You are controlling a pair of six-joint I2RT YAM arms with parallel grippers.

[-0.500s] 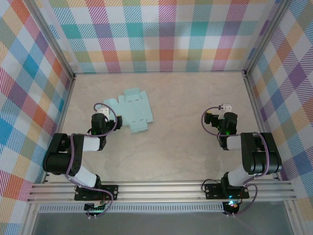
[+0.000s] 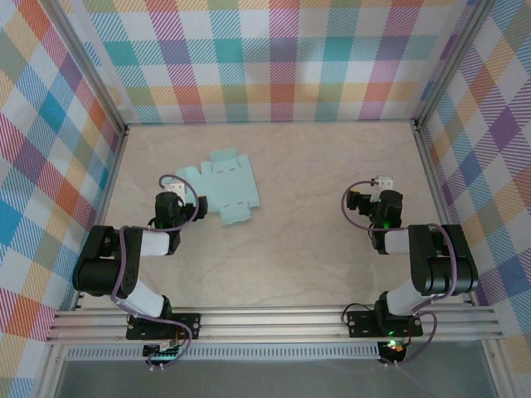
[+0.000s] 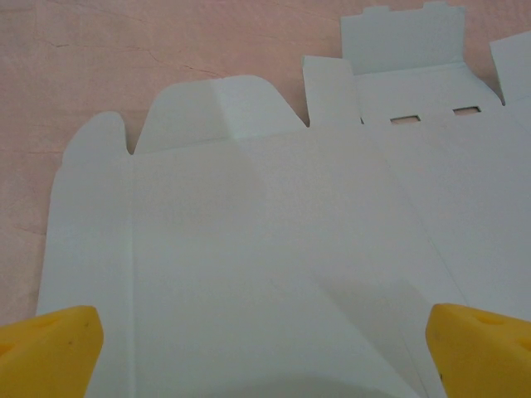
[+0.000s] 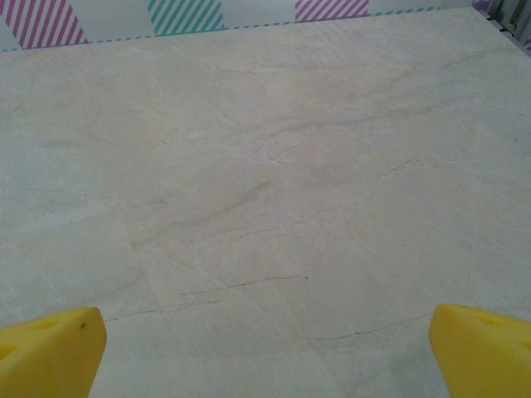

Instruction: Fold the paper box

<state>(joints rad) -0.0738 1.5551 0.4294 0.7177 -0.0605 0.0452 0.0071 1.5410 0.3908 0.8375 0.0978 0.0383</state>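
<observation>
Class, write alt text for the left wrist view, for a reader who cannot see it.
A pale mint-teal paper box, a flat unfolded die-cut sheet with flaps and two slots, lies on a beige marbled table. The left gripper has yellow fingers wide apart at the bottom corners, empty.

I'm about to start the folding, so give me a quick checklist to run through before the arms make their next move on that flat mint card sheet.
1. The paper box lies flat and unfolded on the table: ok.
2. The left gripper is open: ok.
3. The left gripper is over the sheet: ok.
4. The right gripper is open: ok.
5. The right gripper is close to the paper box: not ok, it faces bare table, well apart.
6. Left fingers touching the card: cannot tell.
</observation>
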